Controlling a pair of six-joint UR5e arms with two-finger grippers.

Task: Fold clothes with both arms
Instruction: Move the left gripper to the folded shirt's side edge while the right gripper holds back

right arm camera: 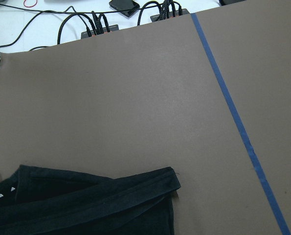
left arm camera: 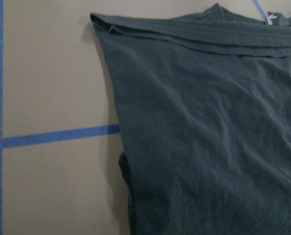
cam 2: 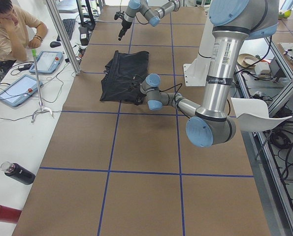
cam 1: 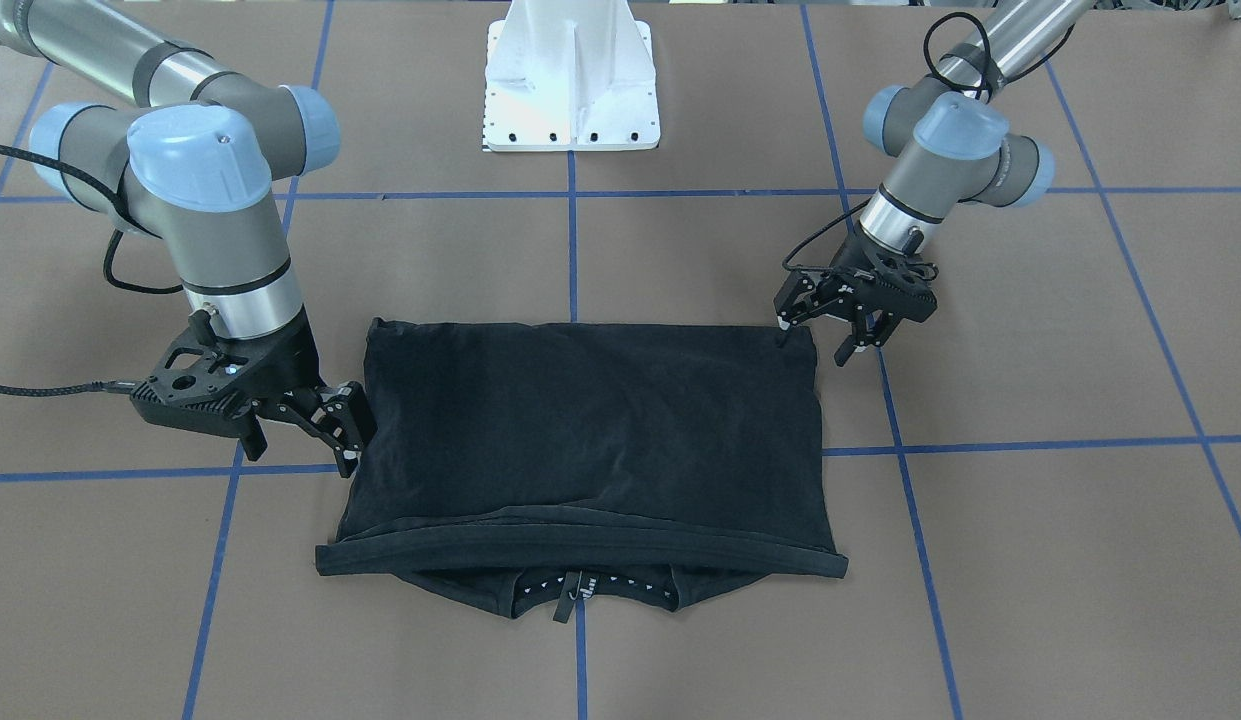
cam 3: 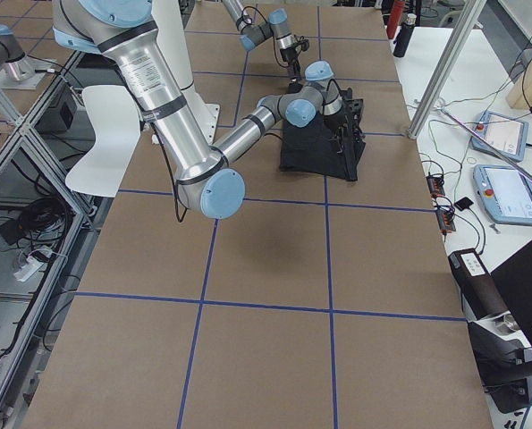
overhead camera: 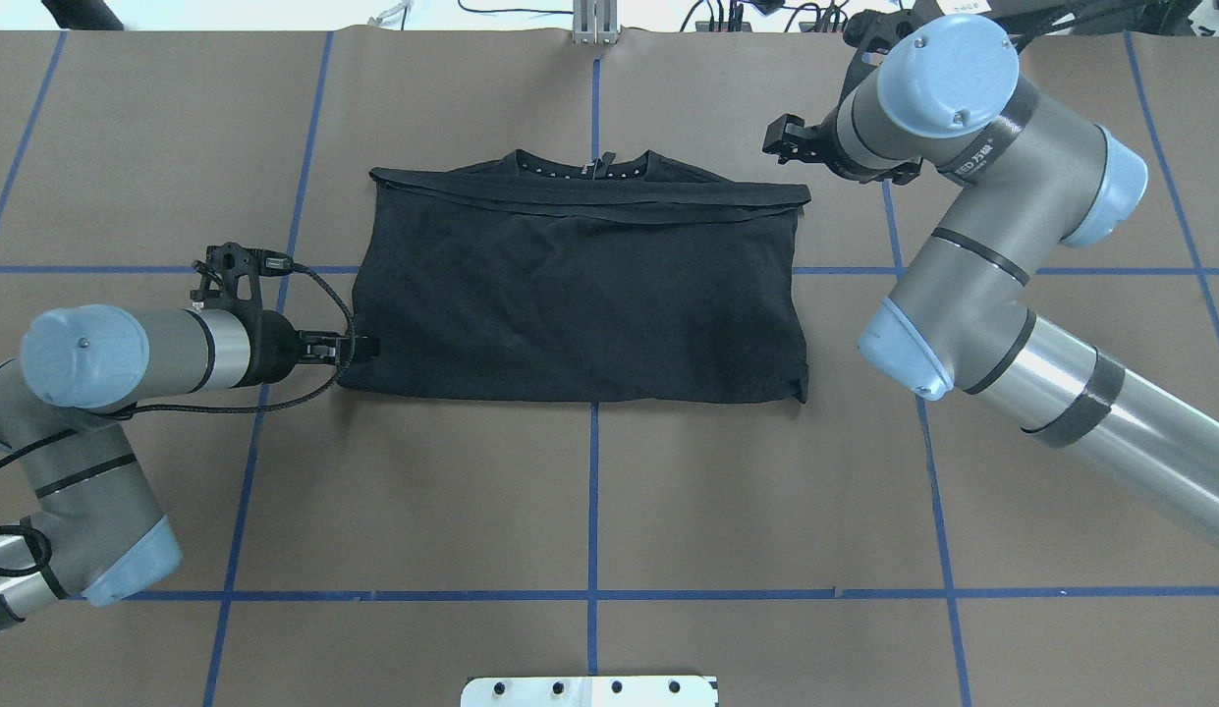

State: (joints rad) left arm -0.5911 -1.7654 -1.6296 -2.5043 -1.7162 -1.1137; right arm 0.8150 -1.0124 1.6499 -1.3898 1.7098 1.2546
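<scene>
The black T-shirt [cam 1: 590, 430] lies folded flat on the table with its plain side up. Its hem band is laid across near the collar [cam 1: 572, 590], on the side far from the robot. It also shows in the overhead view [overhead camera: 580, 295] and both wrist views [left arm camera: 209, 137] [right arm camera: 86, 205]. My left gripper [cam 1: 813, 342] is open and low at the shirt's near corner, one fingertip at the cloth edge; from overhead [overhead camera: 363, 346] it sits at that corner. My right gripper [cam 1: 302, 455] is open and empty, raised beside the shirt's opposite side edge.
The white pedestal base [cam 1: 570, 90] stands at the robot's side of the table. Blue tape lines [cam 1: 574, 250] grid the brown table. Cables [right arm camera: 96, 24] lie past the far edge. An operator [cam 2: 8, 24], tablets and bottles [cam 2: 16, 172] are beside the table.
</scene>
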